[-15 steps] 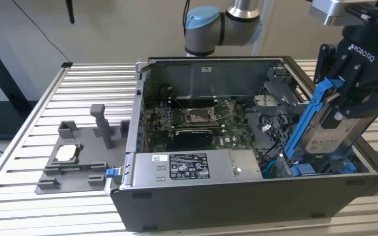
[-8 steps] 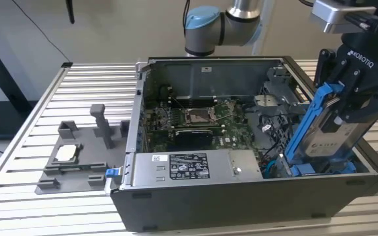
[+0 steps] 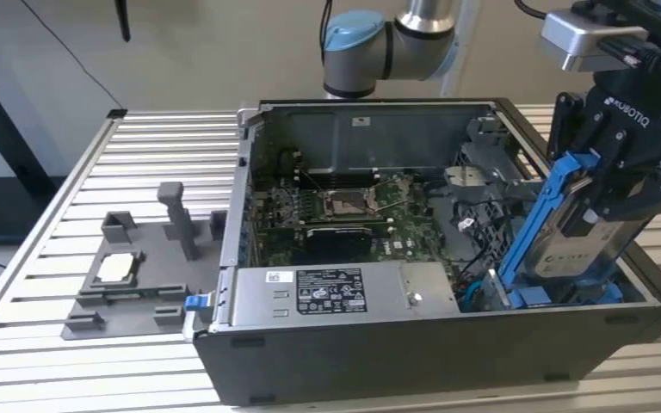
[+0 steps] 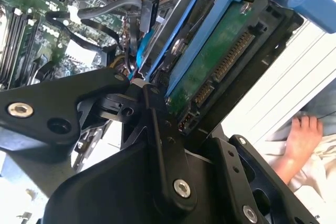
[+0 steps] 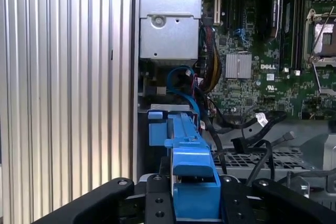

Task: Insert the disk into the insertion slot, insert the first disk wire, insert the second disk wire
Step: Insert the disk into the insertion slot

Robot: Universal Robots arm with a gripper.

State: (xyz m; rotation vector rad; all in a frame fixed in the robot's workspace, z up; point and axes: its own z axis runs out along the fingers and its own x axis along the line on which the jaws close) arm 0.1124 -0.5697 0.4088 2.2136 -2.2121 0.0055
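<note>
Claw [image 3: 609, 196] clamped on disk [image 3: 565, 245], tilted upright, lower end inside computer case [image 3: 423, 366].

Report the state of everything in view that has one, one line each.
gripper: shut on the disk.
disk: held steeply tilted, lower end down inside the case, connector bare of wires.
computer case: open, side panel off.
black cables: loose, free ends unplugged.
square chip: lying in its grey tray, outside the case.
</note>
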